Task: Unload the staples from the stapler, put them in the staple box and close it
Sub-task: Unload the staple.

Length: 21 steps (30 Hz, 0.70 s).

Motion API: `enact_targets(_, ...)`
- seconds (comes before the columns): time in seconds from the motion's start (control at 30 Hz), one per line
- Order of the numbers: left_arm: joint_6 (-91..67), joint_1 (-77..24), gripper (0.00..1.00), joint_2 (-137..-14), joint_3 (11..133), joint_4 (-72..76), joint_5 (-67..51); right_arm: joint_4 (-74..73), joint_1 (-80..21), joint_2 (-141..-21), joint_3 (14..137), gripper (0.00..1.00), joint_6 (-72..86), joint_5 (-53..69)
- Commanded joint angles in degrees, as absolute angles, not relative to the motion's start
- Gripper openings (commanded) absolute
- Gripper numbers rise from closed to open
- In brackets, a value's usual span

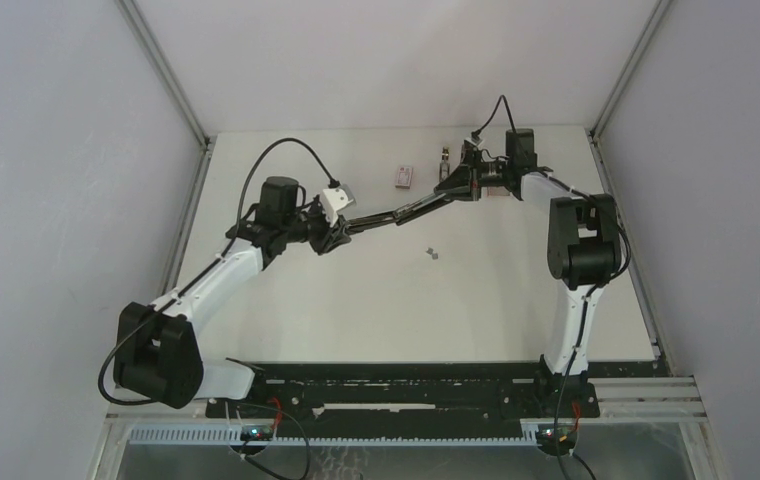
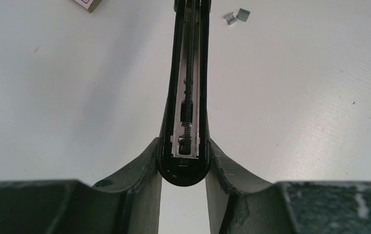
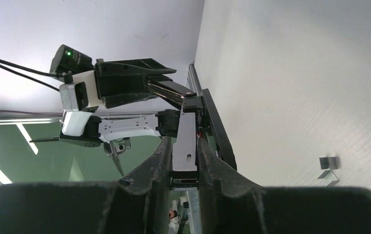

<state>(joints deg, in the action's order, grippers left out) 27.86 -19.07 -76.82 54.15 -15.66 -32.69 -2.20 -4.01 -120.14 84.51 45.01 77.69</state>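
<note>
Currently the stapler (image 1: 406, 208) is suspended above the table (image 1: 356, 310), spanned between both arms so that its hinged parts stand spread apart and the magazine is exposed.

1. Left gripper (image 2: 183, 156): the jaws are nearly closed, clamping the rounded black end of the stapler. This grip fixes the body with the open channel facing the left wrist camera. The coil spring (image 2: 190, 73) and pusher are visible in the channel. No staple strip is evident in the visible length.

2. Right gripper (image 3: 183, 151): the jaws are drawn in narrow on a flat grey metal member at the stapler's opposite end. Judged purpose: to hold that member away from the black arm beside it, keeping the assembly open.

3. Staples (image 1: 433, 254): two small silvery pieces lie loose on the table, under the stapler's midspan toward the arm bases, apart from it.

4. Pink-and-white box (image 1: 404, 176): on the table on the stapler's far side, near it, not touched.

Judgement: unloading appears largely complete. The far end of the channel cannot be checked.
</note>
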Motion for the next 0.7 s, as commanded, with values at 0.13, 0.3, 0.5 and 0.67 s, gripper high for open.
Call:
enact_targets(0.13,28.03,-18.36,0.14,-76.27,51.71,-15.39,-29.88,4.32,-3.6,-113.67,83.64,0.0,53.03,82.9)
enact_targets(0.3,27.7,-18.31,0.15,-76.61,51.26,-14.91,-29.65,6.38,-3.58,-113.1,83.05,0.0,54.81,83.05)
enact_targets(0.5,26.67,-18.32,0.15,-77.78,50.61,-13.79,-29.53,8.89,-3.64,-112.25,82.33,0.0,56.79,82.99)
enact_targets(0.67,25.25,-18.35,0.19,-79.28,50.81,-13.09,-28.46,11.69,-4.17,-112.66,81.18,0.0,58.9,82.57)
